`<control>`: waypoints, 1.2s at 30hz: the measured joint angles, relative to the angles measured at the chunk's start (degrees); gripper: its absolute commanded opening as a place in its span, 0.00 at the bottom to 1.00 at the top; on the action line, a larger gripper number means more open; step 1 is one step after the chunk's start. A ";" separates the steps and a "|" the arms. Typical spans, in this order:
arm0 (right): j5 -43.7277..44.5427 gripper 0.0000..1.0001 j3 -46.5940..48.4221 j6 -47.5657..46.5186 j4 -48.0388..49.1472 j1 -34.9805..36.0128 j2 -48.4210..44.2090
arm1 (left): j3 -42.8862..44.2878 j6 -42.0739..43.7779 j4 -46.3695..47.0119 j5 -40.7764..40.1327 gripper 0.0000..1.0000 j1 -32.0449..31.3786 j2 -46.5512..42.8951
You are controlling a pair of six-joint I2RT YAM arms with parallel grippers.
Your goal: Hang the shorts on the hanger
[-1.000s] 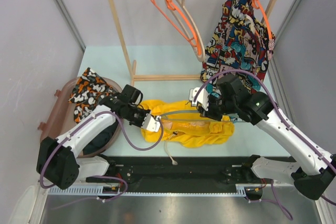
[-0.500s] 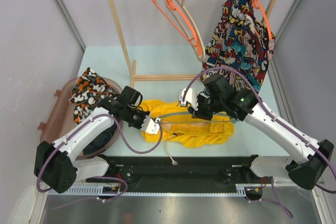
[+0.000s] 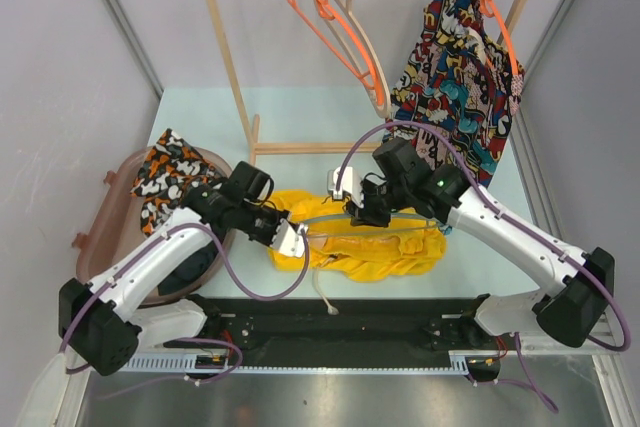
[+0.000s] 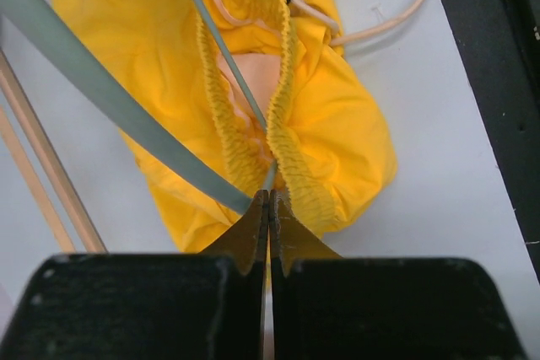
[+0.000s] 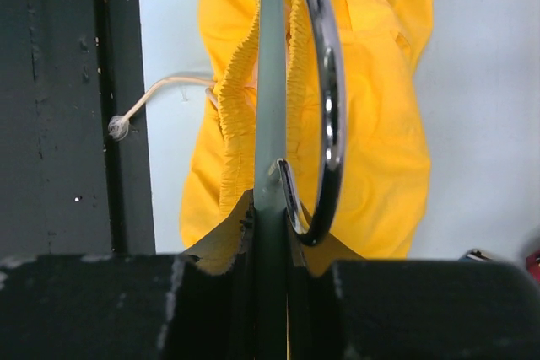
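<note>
Found the shorts lying crumpled on the tabletop, between the two arms. Found the hanger lying over them, thin lower bar threaded into the open waistband, with elastic standing either side of it. Noted the left hand pinched tight at the hanger's outer tip, fingers meeting with no gap. Noted the right hand clamped narrow on the hanger's neck, just below the metal hook. Judged the two-point hold deliberate — one grip at the tip, one by the hook to steady the thin frame, leaving the fabric free to slide further along it. Cannot rule out fabric caught in either pinch as well.

Counted one pair of shorts, one mint hanger and two hands, both occupied. Counted on the wooden rack behind — two orange hangers, one bare and one carrying a comic-print garment, plus one beige hanger. Logged one patterned cloth draped over one brown basket at the left. Logged one drawstring end trailing toward the near edge.
</note>
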 measured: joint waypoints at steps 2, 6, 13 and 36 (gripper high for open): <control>-0.44 0.00 -0.07 -0.39 0.33 -0.04 0.31 | 1.29 -1.09 -0.11 0.15 0.06 -0.90 0.00; -1.14 0.00 -0.22 -1.31 0.33 -0.72 0.50 | 3.48 -1.88 -1.09 -0.02 0.48 -1.55 0.04; -1.97 0.00 -0.92 -2.54 -0.44 -2.73 0.48 | -0.85 0.04 -0.55 -1.20 0.59 4.68 0.00; -2.45 0.00 -2.62 0.09 2.91 -1.92 -0.28 | 8.24 -0.13 -5.57 -0.17 0.00 4.52 5.07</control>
